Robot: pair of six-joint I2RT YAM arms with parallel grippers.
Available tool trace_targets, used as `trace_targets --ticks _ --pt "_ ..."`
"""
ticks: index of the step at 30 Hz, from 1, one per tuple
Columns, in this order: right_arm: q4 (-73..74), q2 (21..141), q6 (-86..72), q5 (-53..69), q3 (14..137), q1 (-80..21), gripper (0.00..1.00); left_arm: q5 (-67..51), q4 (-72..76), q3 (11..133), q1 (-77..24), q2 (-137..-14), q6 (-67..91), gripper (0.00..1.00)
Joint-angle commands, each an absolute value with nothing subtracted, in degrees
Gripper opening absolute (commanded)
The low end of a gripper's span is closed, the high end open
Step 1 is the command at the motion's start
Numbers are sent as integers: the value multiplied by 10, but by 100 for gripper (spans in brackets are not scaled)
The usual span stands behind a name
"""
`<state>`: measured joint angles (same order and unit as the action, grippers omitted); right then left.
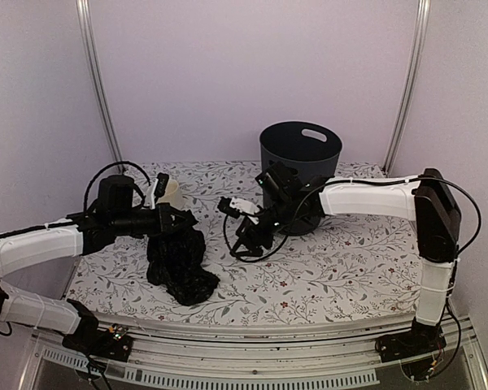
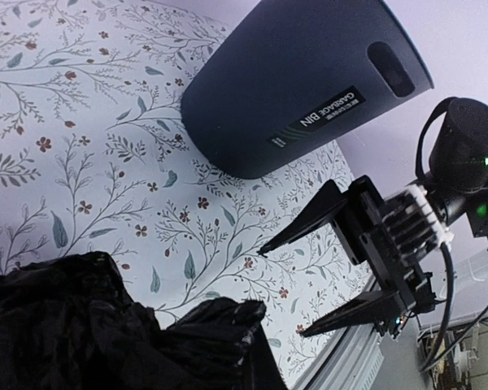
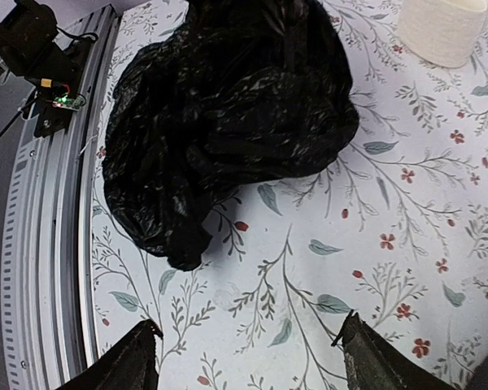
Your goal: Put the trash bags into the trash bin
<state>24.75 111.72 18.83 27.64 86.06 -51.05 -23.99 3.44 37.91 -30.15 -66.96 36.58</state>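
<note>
The glossy black trash bag [image 1: 179,264] hangs crumpled from my left gripper [image 1: 181,221], which is shut on its top; its lower part rests on the table at the front left. In the left wrist view the bag [image 2: 89,325] covers my own fingers. The dark grey trash bin [image 1: 299,166] stands upright at the back centre, its black label facing the left wrist view [image 2: 309,89]. My right gripper [image 1: 248,244] is open and empty, low over the table just right of the bag and in front of the bin. It faces the bag [image 3: 228,106], fingertips wide apart [image 3: 248,329], and also shows in the left wrist view [image 2: 281,292].
A small cream cup [image 1: 171,191] stands behind the left gripper and shows in the right wrist view [image 3: 443,28]. The floral tablecloth [image 1: 350,268] covers the table. The table's metal front rail [image 1: 268,341] runs along the near edge.
</note>
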Motion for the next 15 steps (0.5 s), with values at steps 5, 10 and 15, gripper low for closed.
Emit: trace_targets --ticks 5,10,15 --pt "213 1188 207 359 902 -550 86 -246 107 343 -280 -663 405 0" --pt "183 1229 206 335 929 -572 88 -240 117 333 -274 -665 419 0" --pt "166 1278 189 303 963 -584 81 -224 130 315 -267 -660 449 0"
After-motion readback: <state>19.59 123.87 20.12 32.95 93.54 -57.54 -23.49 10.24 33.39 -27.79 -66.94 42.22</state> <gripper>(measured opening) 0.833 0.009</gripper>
